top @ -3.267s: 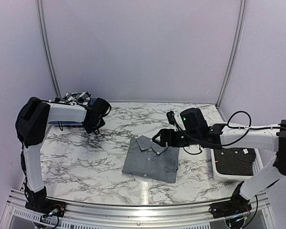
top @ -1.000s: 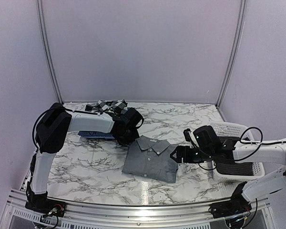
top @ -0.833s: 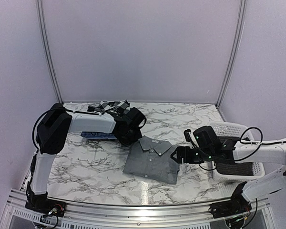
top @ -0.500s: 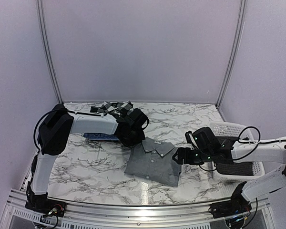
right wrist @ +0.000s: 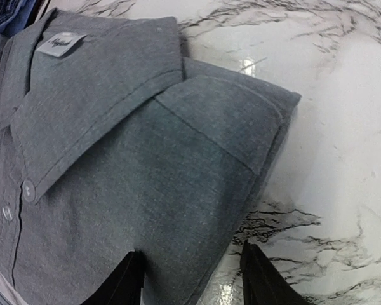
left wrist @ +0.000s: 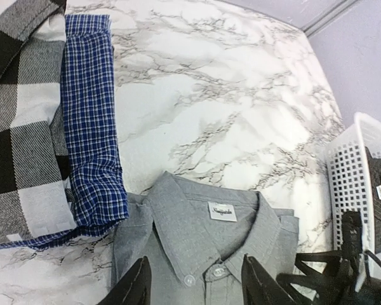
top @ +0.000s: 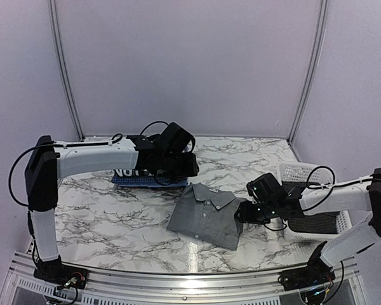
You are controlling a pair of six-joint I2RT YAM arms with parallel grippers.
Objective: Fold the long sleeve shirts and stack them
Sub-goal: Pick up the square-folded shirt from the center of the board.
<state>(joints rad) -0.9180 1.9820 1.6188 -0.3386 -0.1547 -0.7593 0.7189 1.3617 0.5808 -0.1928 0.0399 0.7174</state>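
Note:
A plain grey shirt (top: 206, 213) lies folded, collar up, mid-table. Above its collar (left wrist: 203, 238) hovers my left gripper (left wrist: 197, 284), open, with nothing held; in the top view this left gripper (top: 187, 170) is at the shirt's far-left corner. To its left the black-and-white checked shirt (left wrist: 19, 127) rests on the folded blue shirt (left wrist: 92, 133). My right gripper (right wrist: 193, 283) is open at the grey shirt's right folded edge (right wrist: 267, 159): one finger (right wrist: 130, 279) sits on the cloth, the other (right wrist: 260, 279) over the marble.
A white slatted basket (top: 301, 171) stands at the right edge with a dark shirt (top: 317, 222) inside. The blue shirt (top: 140, 182) lies at the back left. The enclosure walls close in the back and sides.
The left arm carried the checked shirt rightward onto the blue one, let go, and its gripper narrowed slightly. The right gripper narrowed at the grey shirt's edge; the grey shirt turned slightly.

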